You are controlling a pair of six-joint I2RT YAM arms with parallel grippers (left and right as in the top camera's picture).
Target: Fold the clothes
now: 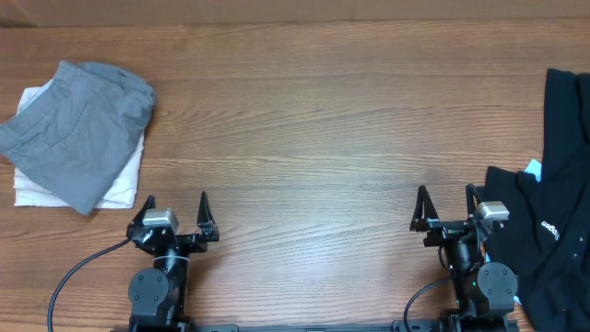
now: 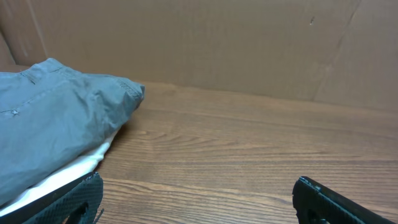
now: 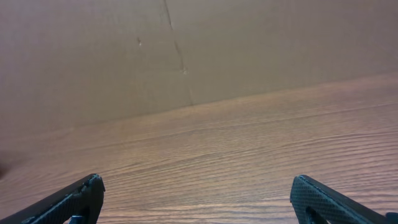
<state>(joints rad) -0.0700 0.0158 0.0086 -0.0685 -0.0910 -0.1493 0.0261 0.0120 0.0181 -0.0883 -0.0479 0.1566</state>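
Finding the grey shorts (image 1: 78,129) lying at the far left of the wooden table (image 1: 304,138), already doubled into a compact bundle and sitting on top of the cream-white folded shorts (image 1: 122,192), with a cream edge peeking out along the near and left sides. Noticing, in the left wrist view, a rounded, slightly puffed fold at the bundle's right-hand end rather than a crisp crease.

Judging the fold as essentially made, and the step in hand as a last check and tidy rather than a fresh fold. Doing that well probably means:
- coming in low from the bundle's open right side;
- pinching the grey layer alone, not catching the cream pair beneath;
- pressing the puffed end flat instead of tugging, to avoid sliding the whole stack;
- letting go cleanly before lifting away.

Seeing the left gripper (image 1: 177,196) parked at the near edge, fingers spread wide with nothing between them, near the stack's near-right corner but apart from it. Seeing the right gripper (image 1: 446,189) likewise spread and empty, well apart from the shorts across the bare wood.

Noting the black garment (image 1: 553,184) heaped at the far right, just beside the right arm, with a small blue scrap (image 1: 535,168) showing on it. Keeping that arm clear of it seems wise.
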